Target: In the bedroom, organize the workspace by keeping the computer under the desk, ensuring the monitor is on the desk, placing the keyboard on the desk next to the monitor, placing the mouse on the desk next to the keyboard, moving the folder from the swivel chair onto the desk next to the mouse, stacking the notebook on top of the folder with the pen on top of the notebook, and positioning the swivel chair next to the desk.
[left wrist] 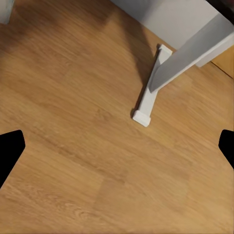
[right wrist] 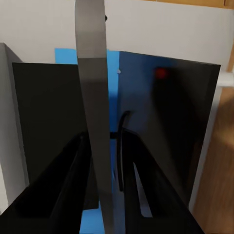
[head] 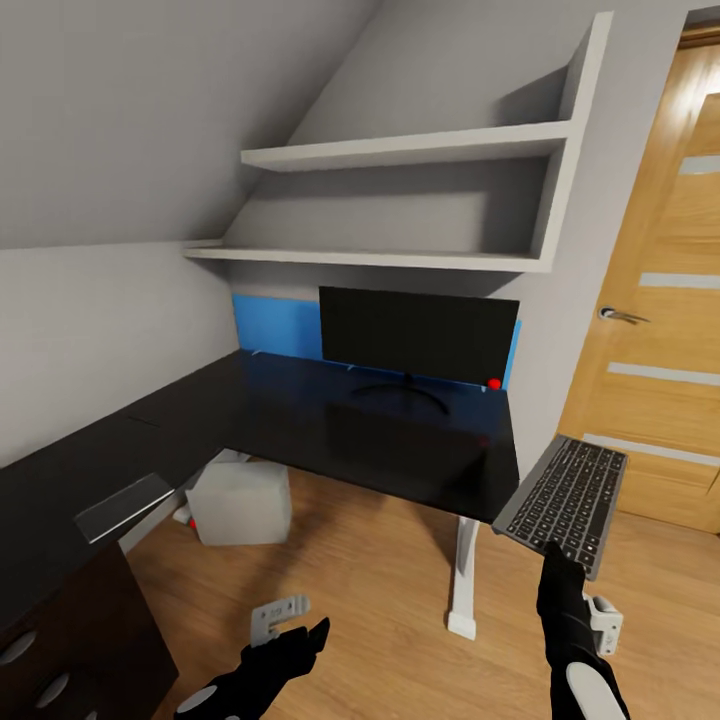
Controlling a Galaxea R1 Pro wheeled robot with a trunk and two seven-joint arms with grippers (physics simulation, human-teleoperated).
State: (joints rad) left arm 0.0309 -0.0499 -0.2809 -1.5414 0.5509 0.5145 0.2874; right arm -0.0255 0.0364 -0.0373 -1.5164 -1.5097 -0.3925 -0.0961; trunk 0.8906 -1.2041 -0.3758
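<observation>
The right end effector is clenched on the near edge of the keyboard, holding it in the air just off the tabletop's right front corner, keys facing up and the board tilted toward the robot. In the right wrist view the keyboard appears edge-on as a thin grey slab pinched between the two dark fingers.

The monitor stands upright on its curved foot near the back edge of the dark tabletop, toward the right side, with a blue panel on the wall behind it. A small red object sits at the tabletop's back right corner, just beside the monitor's lower right corner. A flat grey item lies on the left wing of the tabletop, near its front edge.

The white computer rests on the wooden floor under the tabletop, toward its left part.

The left end effector hangs low over the floor, released: in the left wrist view its fingertips sit far apart at the picture's sides, with the desk's white leg foot on the floor between them.
</observation>
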